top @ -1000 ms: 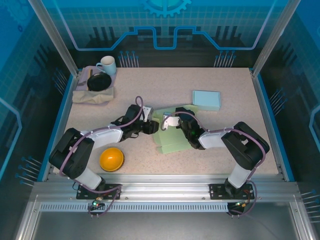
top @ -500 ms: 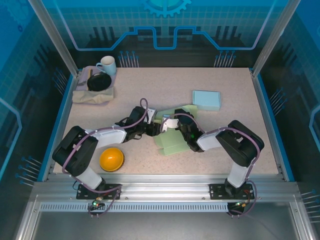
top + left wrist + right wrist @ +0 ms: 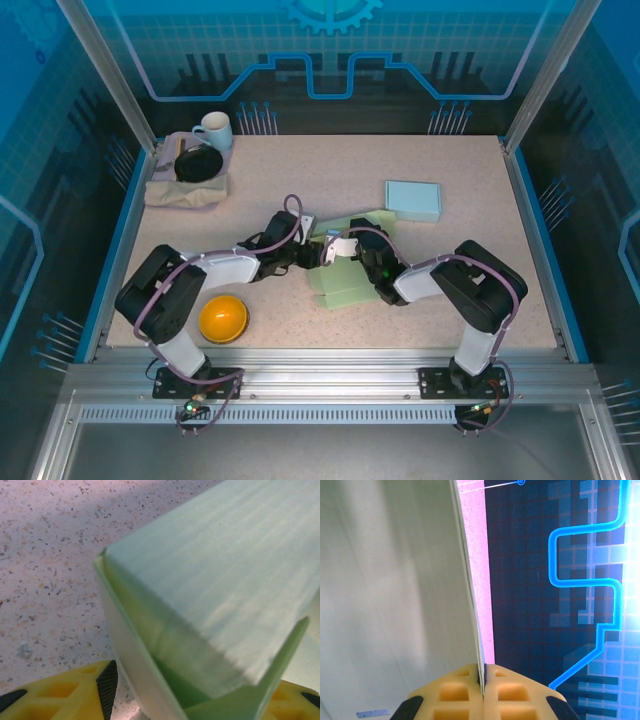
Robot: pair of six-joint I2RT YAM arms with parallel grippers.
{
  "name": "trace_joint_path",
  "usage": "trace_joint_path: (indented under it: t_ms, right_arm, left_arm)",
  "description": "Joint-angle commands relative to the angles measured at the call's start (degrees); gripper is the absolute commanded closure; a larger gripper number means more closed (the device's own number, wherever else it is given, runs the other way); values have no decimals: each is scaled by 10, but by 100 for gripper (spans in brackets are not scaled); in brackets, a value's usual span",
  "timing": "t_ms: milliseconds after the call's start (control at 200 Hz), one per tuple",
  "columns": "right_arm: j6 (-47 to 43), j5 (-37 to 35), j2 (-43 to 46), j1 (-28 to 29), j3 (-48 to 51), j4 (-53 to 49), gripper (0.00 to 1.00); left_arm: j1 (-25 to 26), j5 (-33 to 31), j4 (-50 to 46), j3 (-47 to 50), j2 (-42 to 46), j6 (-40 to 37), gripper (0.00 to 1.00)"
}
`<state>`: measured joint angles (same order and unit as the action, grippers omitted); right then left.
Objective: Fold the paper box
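The pale green paper box [image 3: 350, 280] lies partly folded at the middle of the table. In the left wrist view one box [image 3: 215, 590] corner with a raised flap fills the space between my yellow fingers [image 3: 75, 695]. My left gripper [image 3: 306, 258] is at the box's left edge; the left gripper [image 3: 195, 702] is open and straddles that corner, with a sliver of table between the left pad and the box wall. My right gripper [image 3: 336, 246] is at the box's upper left; the right gripper [image 3: 483, 674] is shut on a thin upright paper panel [image 3: 400, 590].
A light blue box [image 3: 413, 200] lies at the back right. An orange bowl [image 3: 223, 318] sits near the front left. A folded cloth [image 3: 185, 188] at the back left carries a black bowl [image 3: 197, 163] and a white mug [image 3: 213, 130].
My left gripper has slid right, up to the box's left edge. The right gripper stayed put with its panel.
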<state>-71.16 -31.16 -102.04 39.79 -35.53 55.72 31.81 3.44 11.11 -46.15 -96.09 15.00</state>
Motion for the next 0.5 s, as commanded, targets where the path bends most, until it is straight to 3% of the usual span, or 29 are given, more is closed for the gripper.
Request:
trace_joint_path:
  t_ms: [0,125,315,495]
  right_arm:
    - [17,1,-16,10,19,-21,100]
    - [22,2,-11,11,21,-30,100]
    - [23,4,-9,9,20,-39,100]
    - [29,0,-6,2,17,-48,100]
  left_arm:
    - [10,-40,24,-24,-15,8,46]
    - [14,-100,8,-31,-25,16,49]
    - [14,-138,-10,-37,-35,27,54]
    - [14,-225,-51,-42,-37,55,59]
